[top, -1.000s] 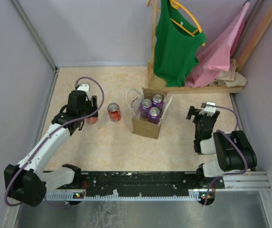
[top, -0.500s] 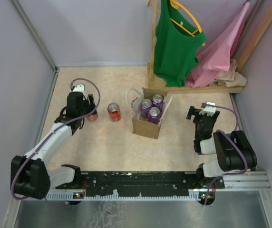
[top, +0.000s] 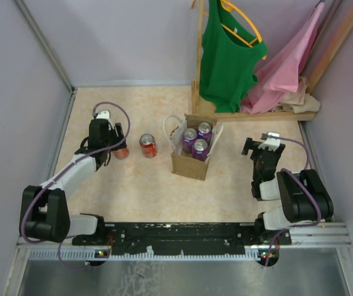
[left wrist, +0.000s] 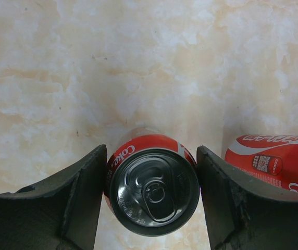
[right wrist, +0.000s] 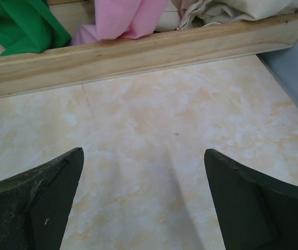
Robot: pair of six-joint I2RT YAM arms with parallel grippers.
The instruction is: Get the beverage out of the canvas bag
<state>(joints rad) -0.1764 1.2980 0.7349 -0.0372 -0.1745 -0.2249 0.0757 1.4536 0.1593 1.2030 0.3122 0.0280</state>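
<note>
The left claw (left wrist: pixel 151 151) is closed on an upright Coke can (left wrist: pixel 154 190), with one finger pressed against each side of it. Whether the can's base is already set on the bench (left wrist: pixel 138 62) cannot be told. A second Coke can (left wrist: pixel 274 161) is just beside the claw's right finger. If the jaws are opened wide, or the claw is drawn away sideways, that can may be struck and pushed over, and the released one may be dragged by a finger and tipped. If the grip is let go before the base is down, the can would drop and could roll. Farther to the right of this claw, beyond the second can, the canvas bag (top: pixel 189 165) is seen upright with three purple cans (top: pixel 200 148) inside it, so the task is judged as not finished. The bag looks light and soft, so when a can is pulled out by one claw only, the bag may be lifted or toppled with it. The right claw (right wrist: pixel 143 153) is open and empty, with the bag well apart on its left, so no support is given to the bag at present.
</note>
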